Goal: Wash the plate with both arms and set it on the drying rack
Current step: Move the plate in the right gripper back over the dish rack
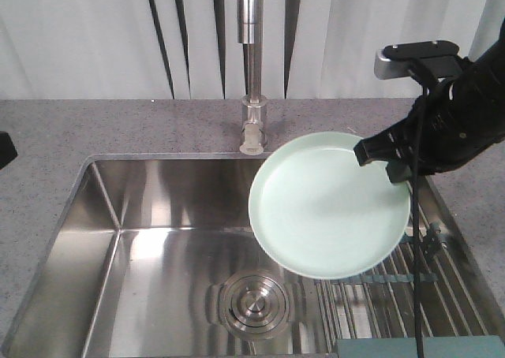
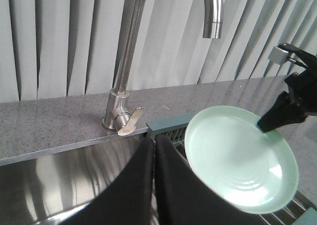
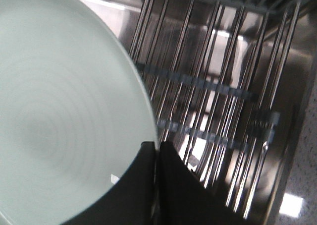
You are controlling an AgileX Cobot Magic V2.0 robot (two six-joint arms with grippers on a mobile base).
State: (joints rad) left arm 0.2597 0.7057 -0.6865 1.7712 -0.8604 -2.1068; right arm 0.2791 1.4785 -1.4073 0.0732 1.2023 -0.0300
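Your right pincer (image 1: 379, 161) clamped on the plate (image 1: 323, 216) rim over the sink's (image 1: 158, 208) right side, your left pincer (image 2: 153, 144) closed and empty, shown by left wrist view and at the left edge of the front view.

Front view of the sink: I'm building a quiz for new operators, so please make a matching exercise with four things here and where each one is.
Things
1. plate
2. drying rack
3. faucet
4. drain

Places
A. set in the floor of the sink
B. held up, tilted, in the right claw
C. standing on the counter behind the sink
D. lying across the sink's right end

Pairs: 1-B; 2-D; 3-C; 4-A
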